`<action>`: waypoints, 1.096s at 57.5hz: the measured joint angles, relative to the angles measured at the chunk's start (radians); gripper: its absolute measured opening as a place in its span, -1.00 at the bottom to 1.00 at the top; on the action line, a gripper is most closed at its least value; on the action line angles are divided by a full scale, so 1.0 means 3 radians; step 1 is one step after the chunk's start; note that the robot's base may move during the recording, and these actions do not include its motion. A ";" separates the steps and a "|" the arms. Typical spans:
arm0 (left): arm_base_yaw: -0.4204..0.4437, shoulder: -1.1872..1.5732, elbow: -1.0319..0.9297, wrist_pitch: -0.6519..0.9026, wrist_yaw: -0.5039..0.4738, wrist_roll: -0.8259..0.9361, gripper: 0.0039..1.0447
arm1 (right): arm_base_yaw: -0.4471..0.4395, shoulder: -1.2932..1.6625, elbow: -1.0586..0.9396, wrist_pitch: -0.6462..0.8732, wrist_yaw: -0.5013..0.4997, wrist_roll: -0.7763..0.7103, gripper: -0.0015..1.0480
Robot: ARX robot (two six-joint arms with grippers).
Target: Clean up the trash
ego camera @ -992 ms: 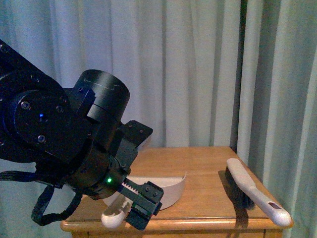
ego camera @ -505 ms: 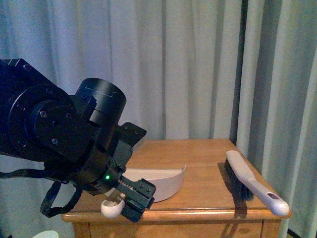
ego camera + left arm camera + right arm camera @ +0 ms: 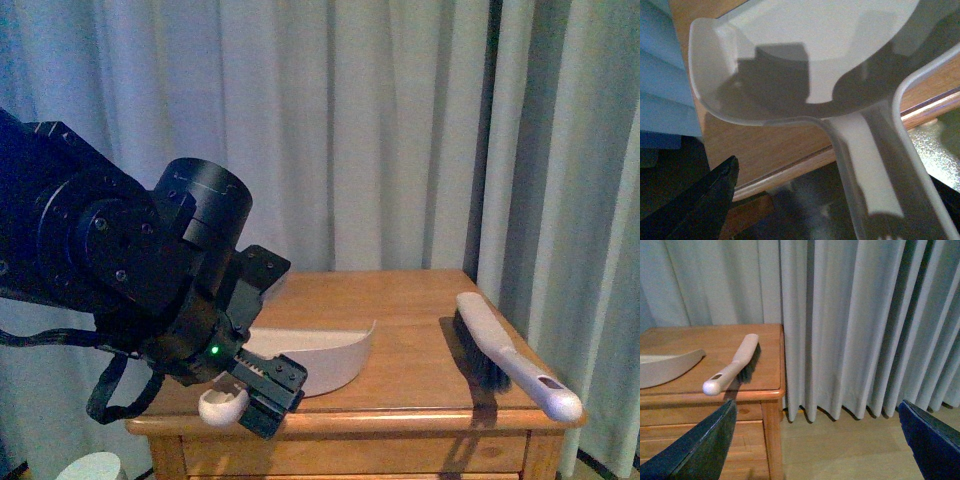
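No wad of white tissue paper shows in any view. A beige dustpan [image 3: 320,360] lies on the wooden table [image 3: 400,310], its handle [image 3: 222,405] sticking out over the front edge. My left gripper [image 3: 250,395] is open at that handle. In the left wrist view the dustpan [image 3: 805,50] and its handle [image 3: 875,165] fill the frame, and the handle lies between the open jaws of my left gripper [image 3: 827,210], with one dark finger [image 3: 705,200] well to its side. My right gripper [image 3: 812,445] is open and empty over the floor beside the table.
A white hand brush with dark bristles [image 3: 510,365] lies at the table's right edge, and it also shows in the right wrist view [image 3: 735,365]. Grey curtains [image 3: 400,130] hang close behind and right of the table. A pale round object [image 3: 90,466] sits low left.
My left arm and gripper have shifted left and slightly down along the dustpan handle. The table sits a little higher in the front view.
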 joint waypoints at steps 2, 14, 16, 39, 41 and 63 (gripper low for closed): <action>0.0000 0.0000 0.0000 -0.0004 -0.0009 0.0004 0.76 | 0.0000 0.0000 0.0000 0.0000 0.0000 0.0001 0.86; 0.0001 0.0000 0.0000 -0.0005 0.0008 0.0010 0.08 | 0.0000 0.0000 0.0000 0.0000 0.0000 0.0000 0.86; 0.0001 0.0000 0.0000 -0.0006 0.0013 0.0010 -0.02 | 0.0000 0.0000 0.0000 0.0000 0.0000 0.0000 0.86; 0.0020 -0.0118 -0.0050 0.0089 0.0128 0.0013 -0.46 | 0.0000 0.0000 0.0000 0.0000 0.0000 0.0001 0.86; 0.0020 -0.0163 -0.0083 0.0134 0.0136 0.0020 -0.46 | 0.0000 0.0000 0.0000 0.0000 0.0000 0.0001 0.86; 0.0014 -0.1302 -0.0899 0.1542 0.0127 0.0394 -0.46 | 0.0000 0.0000 0.0000 0.0000 -0.0001 0.0001 0.86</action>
